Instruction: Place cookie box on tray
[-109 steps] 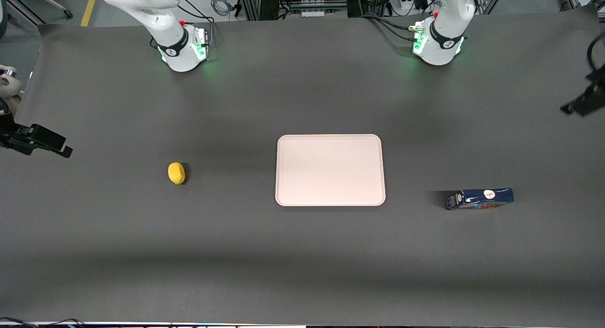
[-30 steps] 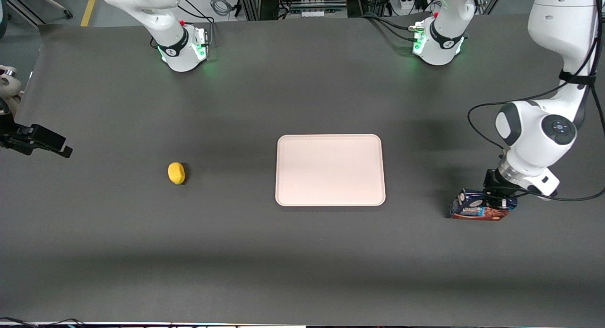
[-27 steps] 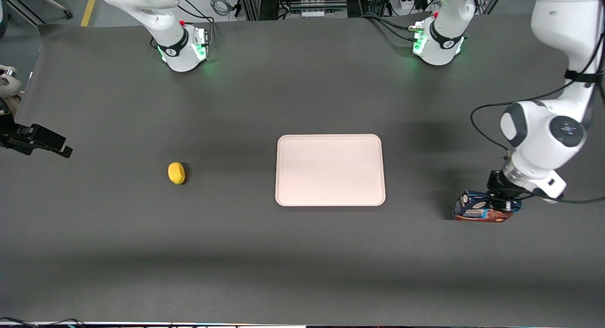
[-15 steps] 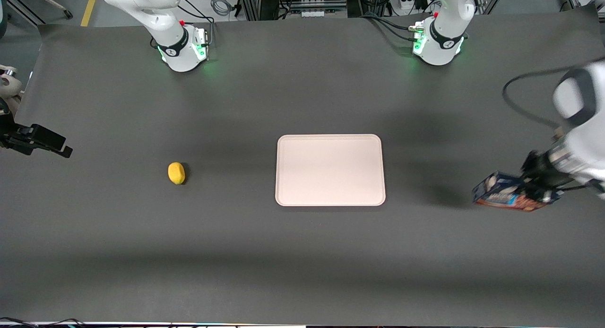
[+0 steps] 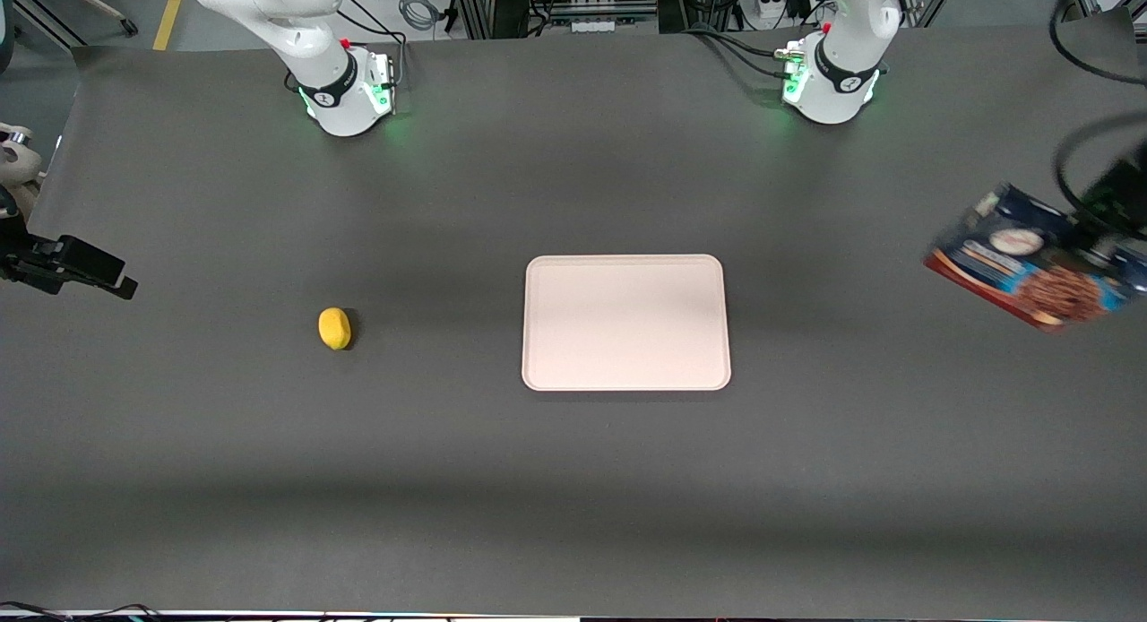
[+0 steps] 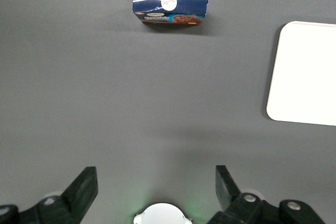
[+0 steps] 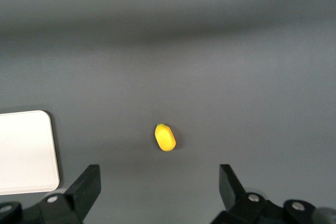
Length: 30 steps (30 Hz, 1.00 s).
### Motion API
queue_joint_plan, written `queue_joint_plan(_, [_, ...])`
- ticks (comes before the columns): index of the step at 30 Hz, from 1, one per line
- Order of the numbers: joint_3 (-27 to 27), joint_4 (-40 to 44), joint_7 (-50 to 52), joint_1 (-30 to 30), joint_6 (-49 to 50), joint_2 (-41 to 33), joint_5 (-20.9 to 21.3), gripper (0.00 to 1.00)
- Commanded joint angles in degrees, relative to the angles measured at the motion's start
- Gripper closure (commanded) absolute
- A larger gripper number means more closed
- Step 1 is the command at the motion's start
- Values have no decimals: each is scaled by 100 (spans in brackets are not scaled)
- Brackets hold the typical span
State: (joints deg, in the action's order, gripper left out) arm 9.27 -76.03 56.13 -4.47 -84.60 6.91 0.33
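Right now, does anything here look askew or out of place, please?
Yes: the slim dark navy-blue cookie carton hangs tilted above the table at the left arm's hand, toward the working arm's end, apart from the pale pinkish-white rectangular tray.

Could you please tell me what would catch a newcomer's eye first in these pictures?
The blue cookie box stands out, tilted and seemingly raised above the table at the working arm's end, with the claw at its end. The pale tray lies mid-table with nothing on it, and a small yellow lump sits toward the parked arm's end.
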Motion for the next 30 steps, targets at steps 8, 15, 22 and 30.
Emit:
queue_joint_plan(8, [2245,19,-497,69,243,363,-59,100])
queue_joint_plan(15, [2826,-1281,-1024,121,-855,487,-59,100])
queue_joint_plan(22, [2853,-2328,-1973,157,-1919,926,19,100])
queue_joint_plan(30, [2782,-3269,-2413,121,-3299,1259,476,100])
